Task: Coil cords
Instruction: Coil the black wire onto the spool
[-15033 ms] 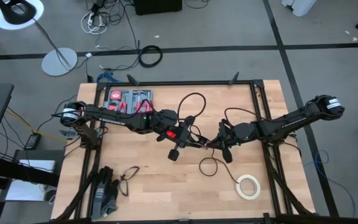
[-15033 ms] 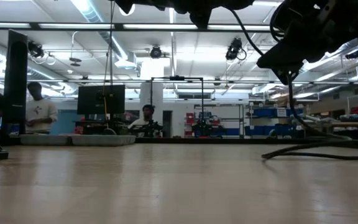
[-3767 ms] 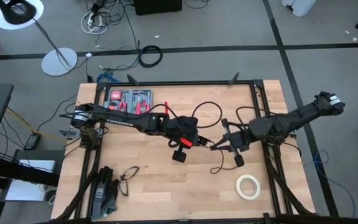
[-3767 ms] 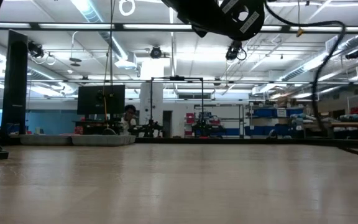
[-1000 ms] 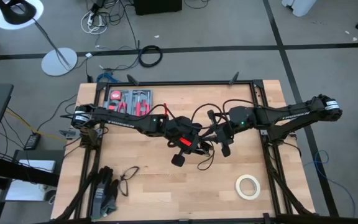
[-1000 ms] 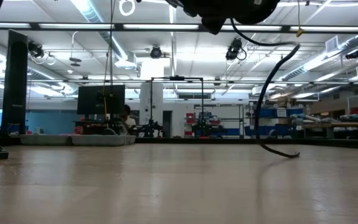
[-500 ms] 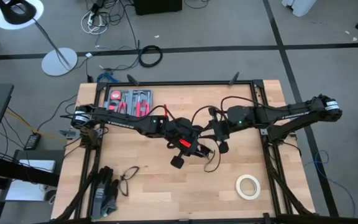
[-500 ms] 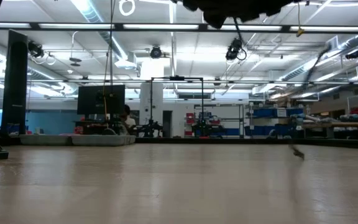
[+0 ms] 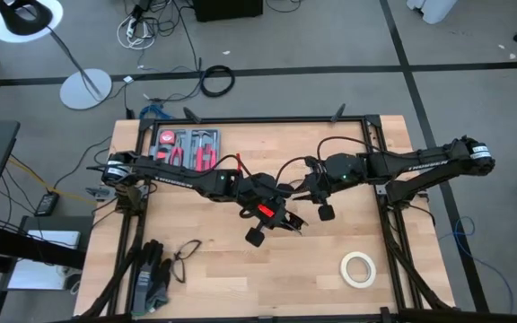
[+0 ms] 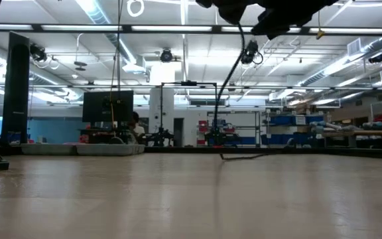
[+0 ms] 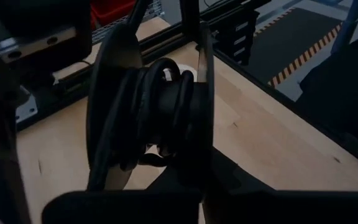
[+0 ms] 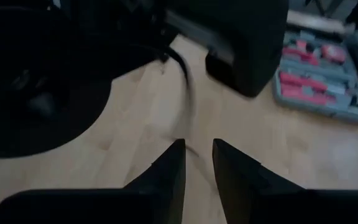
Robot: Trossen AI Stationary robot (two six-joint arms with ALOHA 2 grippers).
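Cords [image 11: 160,118] were seen wound in several turns and clamped between the left gripper [image 11: 157,112] fingers, above mid-table [image 9: 214,260]. Right gripper [image 12: 196,163] was slightly parted, empty, close beside. Advice: the loose tail was best fed taut. Coil axis appeared to run across the fingers.

Cord [image 9: 292,170] (looped) between both arms.

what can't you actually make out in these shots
- High view: where the cord runs between the left gripper and right gripper; the dark arms cover it.
- Low view: both grippers, cut off by the top edge.
- Right wrist view: whether its fingers pinch anything; motion blur.
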